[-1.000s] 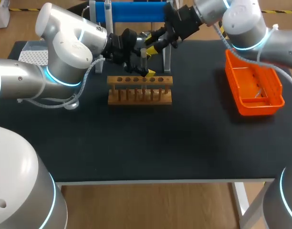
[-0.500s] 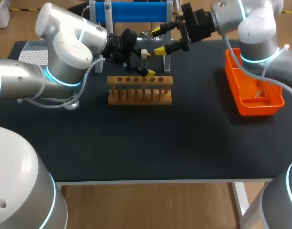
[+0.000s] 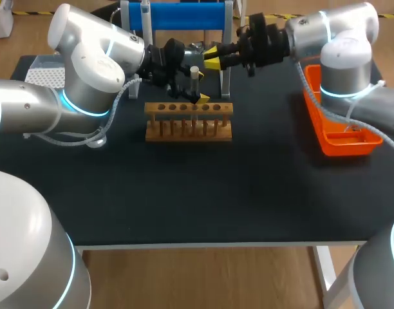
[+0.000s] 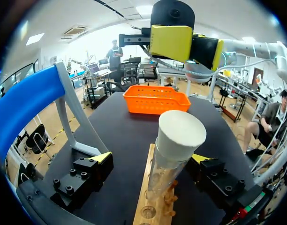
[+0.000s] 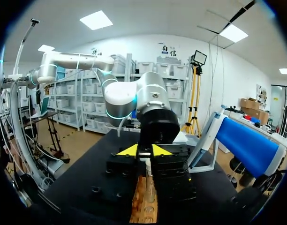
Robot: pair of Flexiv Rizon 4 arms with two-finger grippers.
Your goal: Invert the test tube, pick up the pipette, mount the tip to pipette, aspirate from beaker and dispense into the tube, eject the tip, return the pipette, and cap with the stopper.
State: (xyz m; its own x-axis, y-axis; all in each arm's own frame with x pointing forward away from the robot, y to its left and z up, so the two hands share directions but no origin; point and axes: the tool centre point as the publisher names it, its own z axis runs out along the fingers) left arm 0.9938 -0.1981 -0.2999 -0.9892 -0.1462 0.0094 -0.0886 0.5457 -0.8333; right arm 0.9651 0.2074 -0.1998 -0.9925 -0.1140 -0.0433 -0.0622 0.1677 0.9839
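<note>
Standing upright in a hole of the wooden rack (image 3: 188,122) toward the back of the table (image 3: 197,193), the test tube (image 3: 194,84) shows in the head view with the pale stopper (image 3: 194,69) seated in its mouth. The left gripper (image 3: 194,96) brackets it just above the rack, and the right gripper (image 3: 213,56) hangs beside the stopper, apart from it, its yellow tips almost touching with nothing between them. In the left wrist view the left gripper (image 4: 152,158) has its jaws apart around the test tube (image 4: 164,180). One yellow tip sits right beside the glass, and bare table shows between the other tip and the tube, so the tube is bracketed, not pinched, and the rack (image 4: 142,199) carries it. The stopper (image 4: 180,135) plugs the tube's mouth squarely. The right wrist view looks through the narrow slit of the right gripper (image 5: 144,149), nearly closed and empty, at the tube (image 5: 147,180) and the rack straight ahead. I judge the capping as good as done. The tube looks like light, stiff, thin-walled glass, smooth enough to slip, easy to crack under a hard squeeze, and a little top-heavy with the plug in. The place to hold it is the bare wall just below the stopper, from two opposite sides with modest force. The stopper itself could tilt or pull out, and any lift should go straight up so the glass does not lever against the rack hole.
</note>
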